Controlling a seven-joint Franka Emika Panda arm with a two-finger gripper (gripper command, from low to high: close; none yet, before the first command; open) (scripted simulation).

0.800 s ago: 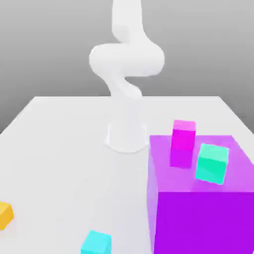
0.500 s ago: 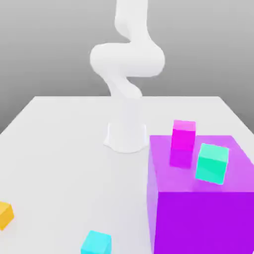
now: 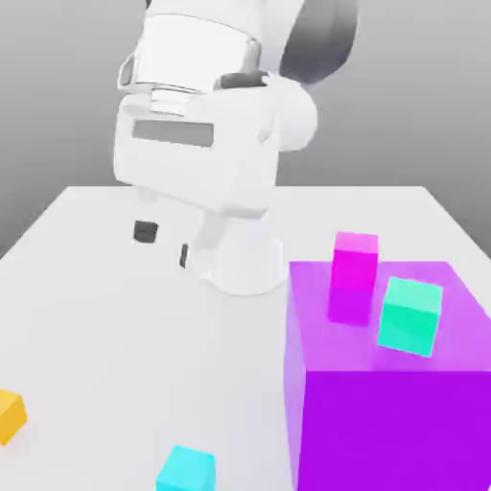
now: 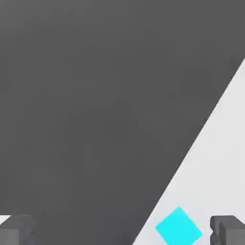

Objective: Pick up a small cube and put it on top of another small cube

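My gripper point(image 3: 165, 243) is hanging wide open, holding nothing; the small cyan cube point(image 4: 178, 227), plain-faced, is lying on the white table point(image 4: 225, 158) well away from my fingertips point(image 4: 228, 228).

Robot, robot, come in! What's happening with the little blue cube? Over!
Gripper up high, jaws open, empty. Cyan cube alone on the table, untouched. Nothing in the way.

Your exterior view faces the arm across the tabletop point(image 3: 115, 316); the hand view looks down close. Both share the small cube point(image 3: 186, 470).
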